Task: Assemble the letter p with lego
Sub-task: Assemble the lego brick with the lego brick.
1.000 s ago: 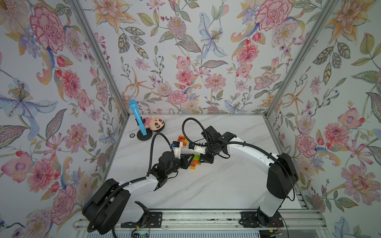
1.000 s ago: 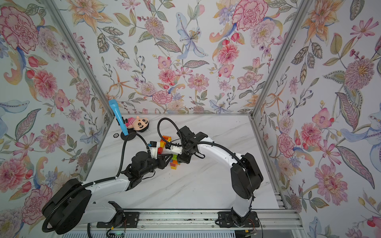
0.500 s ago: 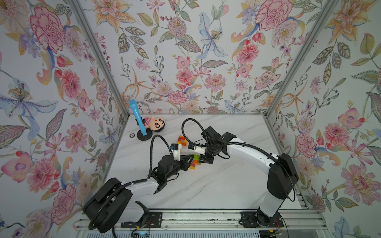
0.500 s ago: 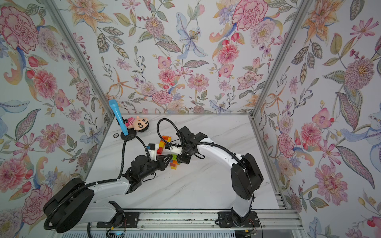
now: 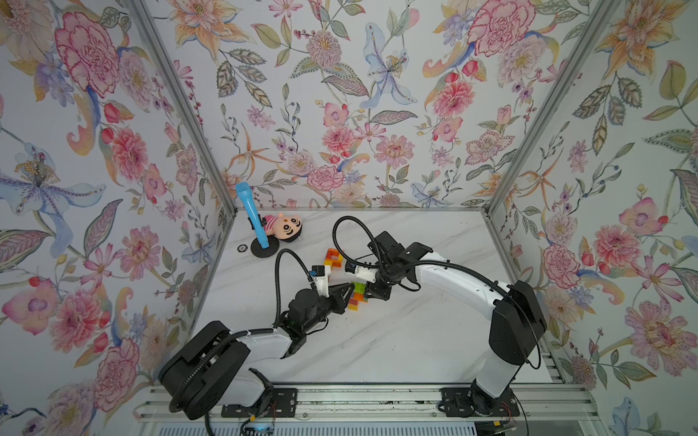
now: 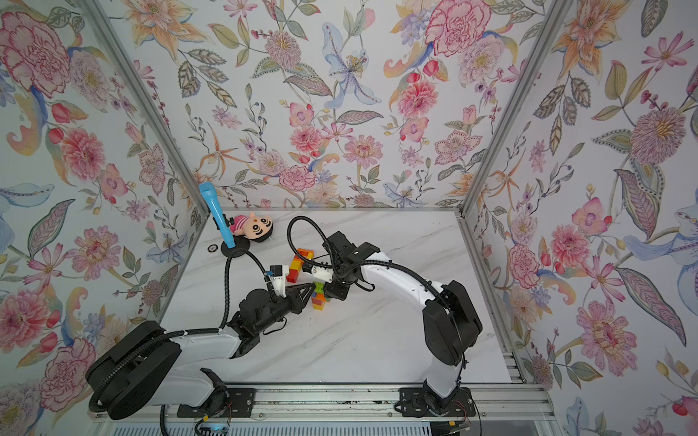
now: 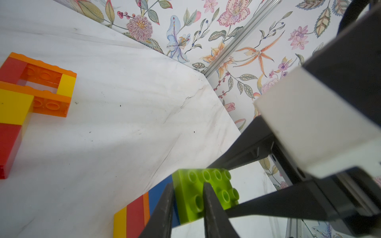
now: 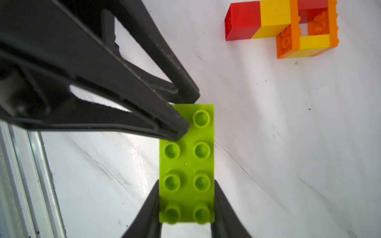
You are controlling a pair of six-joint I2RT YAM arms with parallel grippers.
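Changed since a second ago: my left gripper (image 7: 188,185) has drawn its jaws in until only a narrow slot is left between them. My right arm and the bricks lie where they lay.

1. Green brick (image 8: 186,162): flat lime plate in glossy plastic, two rows of four round studs facing my right wrist camera. It sits mid-table between my two arms (image 5: 359,288). My right gripper (image 8: 186,183) clamps it across its width at one end, with a black finger flat on each long side. My left jaws pinch the opposite end at one corner, one tip over the corner stud and the other against the end face.

2. Striped stack (image 7: 135,216): yellow, red, orange and blue bricks with smooth sides, showing from under the green brick's edge. My own fingers hide whether the plate is pressed home on it.

3. Loop piece (image 5: 333,260): red, yellow and translucent orange bricks joined into a square loop with a stem. It lies flat, near the green brick but apart from it. My right arm's black cable (image 5: 342,226) crosses over it.

4. Table (image 5: 396,339): white marble-look slab with grey veins and faint specks.

5. Far corner on my left: plush doll (image 5: 284,229), soft, with a round head, lying just beside a blue microphone (image 5: 251,209) on a black disc stand. A small dark ring (image 5: 241,248) lies near them. All three are well apart from the bricks.

6. Walls (image 5: 340,94): floral paper with aluminium corner posts
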